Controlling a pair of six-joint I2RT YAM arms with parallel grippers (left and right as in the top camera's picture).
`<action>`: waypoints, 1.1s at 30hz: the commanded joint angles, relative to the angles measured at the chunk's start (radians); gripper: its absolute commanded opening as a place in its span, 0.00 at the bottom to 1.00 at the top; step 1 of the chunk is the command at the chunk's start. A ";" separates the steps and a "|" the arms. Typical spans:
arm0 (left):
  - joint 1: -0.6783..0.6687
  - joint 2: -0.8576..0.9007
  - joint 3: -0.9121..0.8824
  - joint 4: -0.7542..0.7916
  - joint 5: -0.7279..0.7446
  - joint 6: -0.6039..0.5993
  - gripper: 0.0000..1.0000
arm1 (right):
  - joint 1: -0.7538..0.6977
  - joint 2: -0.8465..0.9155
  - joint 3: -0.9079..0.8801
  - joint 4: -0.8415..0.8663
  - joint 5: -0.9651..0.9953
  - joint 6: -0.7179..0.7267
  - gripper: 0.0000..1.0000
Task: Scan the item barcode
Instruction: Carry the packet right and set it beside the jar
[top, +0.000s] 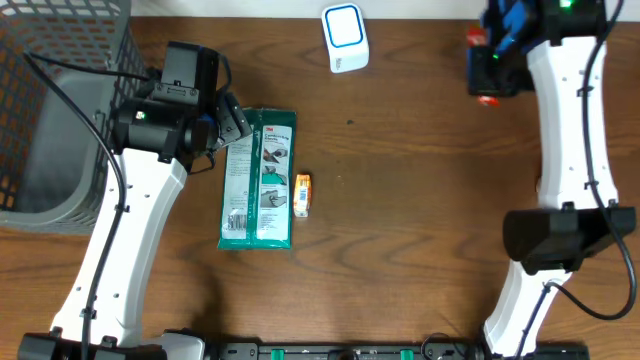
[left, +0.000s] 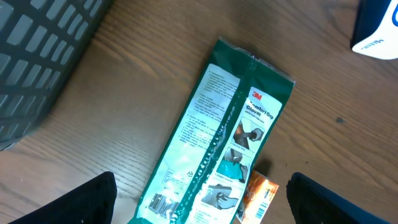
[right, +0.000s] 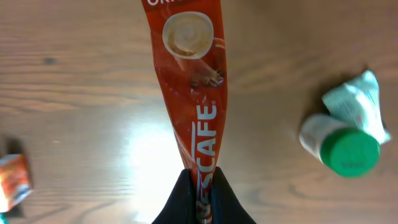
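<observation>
I see right hand (right: 202, 186) clamped on glossy red Nescafe sachet (right: 194, 93), narrow foil stick over wood-grain surface (right: 81, 124) | left hand (left: 200, 205) jaws wide above flat green 3M glove pack (left: 214, 124)

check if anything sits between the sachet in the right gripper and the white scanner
Nothing visible does. In the overhead view, bare table separates the sachet, pinched in the right gripper, from the scanner; the green glove pack and small orange packet lie off that line.
</observation>
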 joint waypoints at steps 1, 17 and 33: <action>0.003 -0.004 0.008 -0.003 -0.013 0.006 0.88 | -0.067 0.014 -0.124 0.013 0.007 -0.014 0.01; 0.003 -0.004 0.008 -0.003 -0.013 0.006 0.88 | -0.194 0.014 -0.698 0.478 0.120 -0.014 0.02; 0.003 -0.004 0.008 -0.003 -0.013 0.006 0.88 | -0.227 0.014 -0.782 0.550 0.093 -0.014 0.60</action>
